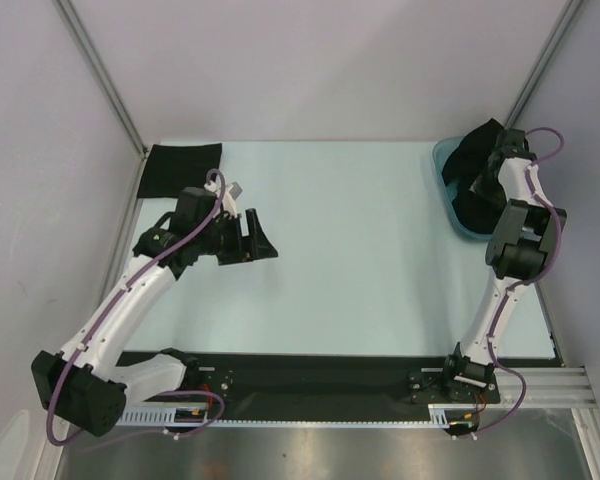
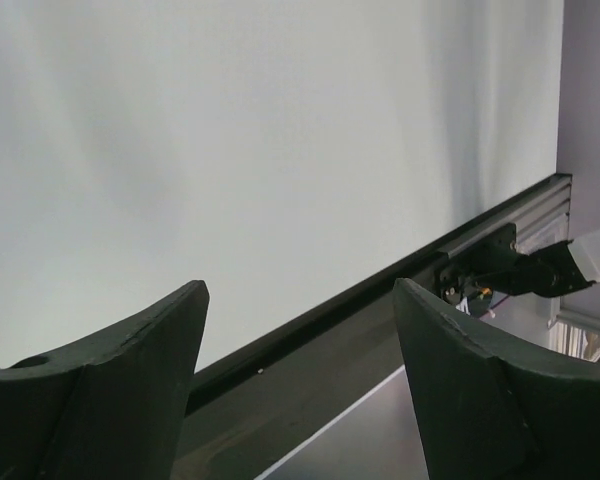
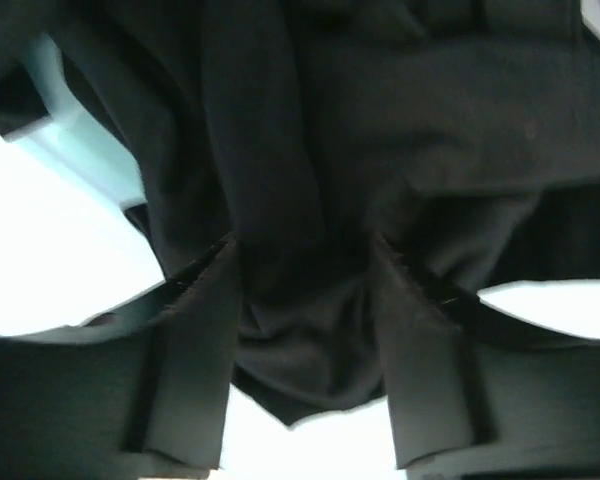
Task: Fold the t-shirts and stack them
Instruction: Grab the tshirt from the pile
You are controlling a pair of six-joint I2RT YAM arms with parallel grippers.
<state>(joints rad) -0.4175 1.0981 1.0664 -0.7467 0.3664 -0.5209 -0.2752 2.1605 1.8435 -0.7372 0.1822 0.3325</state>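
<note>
Grey walls (image 1: 280, 60) box in a pale mint table (image 1: 360, 250). At 2 o'clock the crumpled black cloth t-shirts (image 1: 477, 148) lie heaped in a translucent teal plastic tray (image 1: 443, 165), long axis 12 to 6, no collar readable. The right gripper (image 3: 305, 262) straddles one fold, jaws half-narrowed, probably to lift a shirt out, though whether it pinches I cannot tell. A folded black cloth t-shirt (image 1: 182, 165) sits at 10 o'clock, long side 9 to 3, likely the stack's base, while the left gripper (image 2: 298, 292) hangs wide and empty at 9 o'clock.
</note>
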